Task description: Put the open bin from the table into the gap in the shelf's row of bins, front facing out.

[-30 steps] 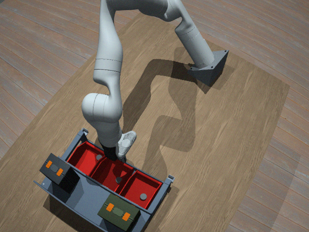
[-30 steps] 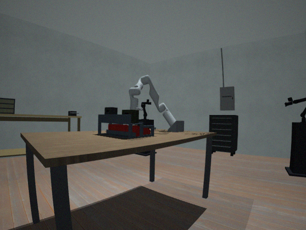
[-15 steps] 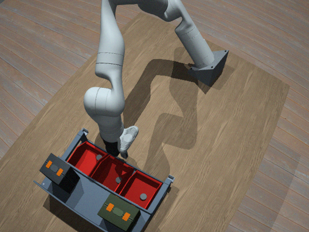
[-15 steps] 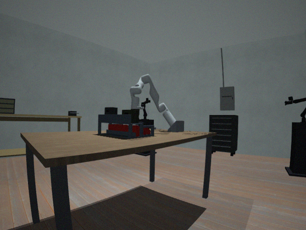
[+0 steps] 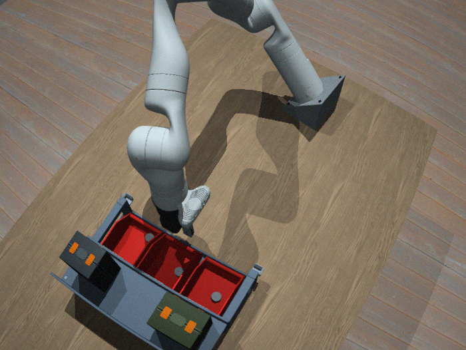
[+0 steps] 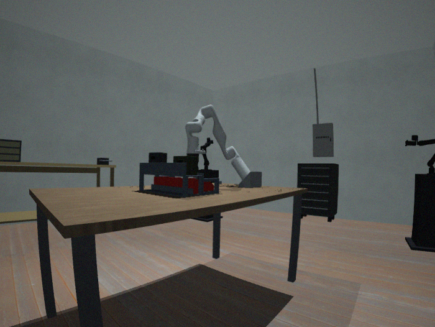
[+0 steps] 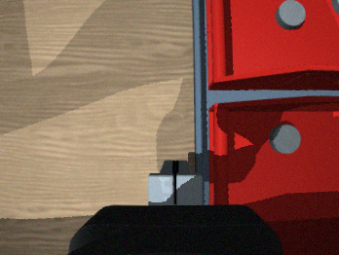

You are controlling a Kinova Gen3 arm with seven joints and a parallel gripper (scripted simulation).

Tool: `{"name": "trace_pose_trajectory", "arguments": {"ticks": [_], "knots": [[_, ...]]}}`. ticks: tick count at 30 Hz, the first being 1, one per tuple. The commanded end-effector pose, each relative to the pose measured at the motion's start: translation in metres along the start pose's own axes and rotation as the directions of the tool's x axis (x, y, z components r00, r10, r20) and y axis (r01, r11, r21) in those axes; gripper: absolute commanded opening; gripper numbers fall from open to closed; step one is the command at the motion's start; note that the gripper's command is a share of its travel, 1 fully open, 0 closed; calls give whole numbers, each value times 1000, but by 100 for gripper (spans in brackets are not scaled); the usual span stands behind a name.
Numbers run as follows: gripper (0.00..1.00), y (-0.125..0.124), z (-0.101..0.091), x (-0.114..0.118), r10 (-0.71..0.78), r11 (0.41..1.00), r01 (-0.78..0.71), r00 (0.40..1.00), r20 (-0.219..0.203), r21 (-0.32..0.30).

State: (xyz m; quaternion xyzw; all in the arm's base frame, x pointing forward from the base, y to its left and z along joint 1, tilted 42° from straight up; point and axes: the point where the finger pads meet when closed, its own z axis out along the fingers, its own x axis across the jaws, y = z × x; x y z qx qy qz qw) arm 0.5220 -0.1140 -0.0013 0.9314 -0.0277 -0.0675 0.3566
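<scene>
Wrist view, jaws: fully closed with nothing between them; the two grey fingertips press flat together.
Gripper: the gripper (image 7: pixel 174 190) sits against the outer side of the shelf's front lip (image 7: pixel 201 88), its tips just at the grey bar, over the wooden table (image 7: pixel 91 88).
Middle bin: the red middle bin (image 5: pixel 171 263) lies in the row between its two neighbours, behind the lip, at 7 o'clock from the gripper (image 5: pixel 187 230) in the top view; its open front faces the arm like the others.
Part: a grey disc (image 5: pixel 178 271) rests on the floor of the middle bin.
Left bin: a red bin (image 5: pixel 128 237) at 9 o'clock of the middle one, holding its own disc (image 5: pixel 150 237).
Right bin: a red bin (image 5: pixel 214 282) at 4 o'clock of the middle one, with a disc (image 5: pixel 216 296).
Shelf: a grey frame (image 5: pixel 124 201) with an upper board (image 5: pixel 139 297) covering the backs of the bins.
Boxes: a black box (image 5: pixel 88 259) and a green box (image 5: pixel 178 319) stand on the upper board, well apart.
Arm: white links rise from a grey base (image 5: pixel 333 84) at 1 o'clock on the table.
</scene>
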Motion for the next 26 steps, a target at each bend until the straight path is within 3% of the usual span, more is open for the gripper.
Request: {"name": "trace_pose_trajectory", "arguments": {"ticks": [1, 11, 20, 26], "knots": [[0, 0, -3, 1, 0, 1000, 0, 1000, -3, 1], [0, 0, -23, 1, 0, 1000, 0, 1000, -3, 1], [0, 0, -52, 1, 0, 1000, 0, 1000, -3, 1], [0, 0, -60, 1, 0, 1000, 0, 1000, -3, 1]]}}
